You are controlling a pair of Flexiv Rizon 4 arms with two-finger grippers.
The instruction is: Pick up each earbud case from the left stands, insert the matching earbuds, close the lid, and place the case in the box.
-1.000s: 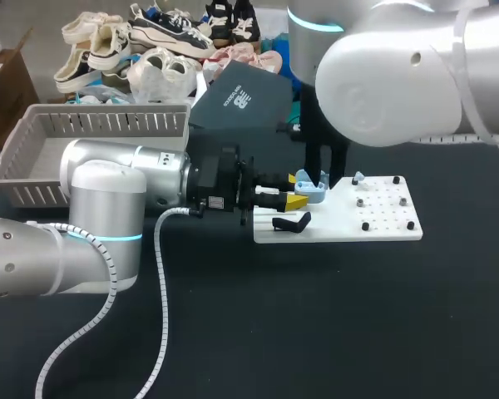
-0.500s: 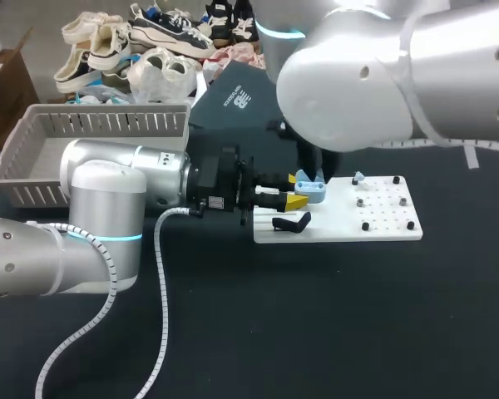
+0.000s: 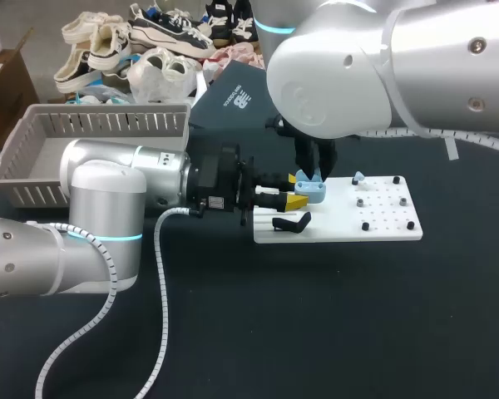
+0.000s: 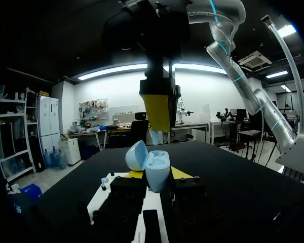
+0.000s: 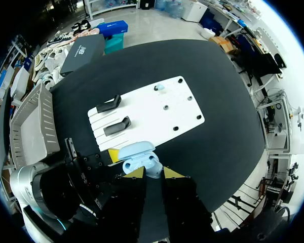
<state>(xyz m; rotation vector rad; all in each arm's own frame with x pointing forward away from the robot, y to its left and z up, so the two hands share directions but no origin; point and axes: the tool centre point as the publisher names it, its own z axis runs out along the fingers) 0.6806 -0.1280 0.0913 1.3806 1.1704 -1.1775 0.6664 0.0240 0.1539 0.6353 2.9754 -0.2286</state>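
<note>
my left jaws pinched the open blue earbud case [image 3: 314, 191] from both sides, over the left end of the white board [image 3: 387, 233]; my right jaws hung just above it, spread or not i couldn't tell

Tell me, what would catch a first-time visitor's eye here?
The open light-blue earbud case stands out first, held between the yellow tips of the left gripper over the left part of the white board. The right gripper hangs directly above the case, on a big silver arm coming in from the right. A grey basket sits at the far left of the table.
</note>
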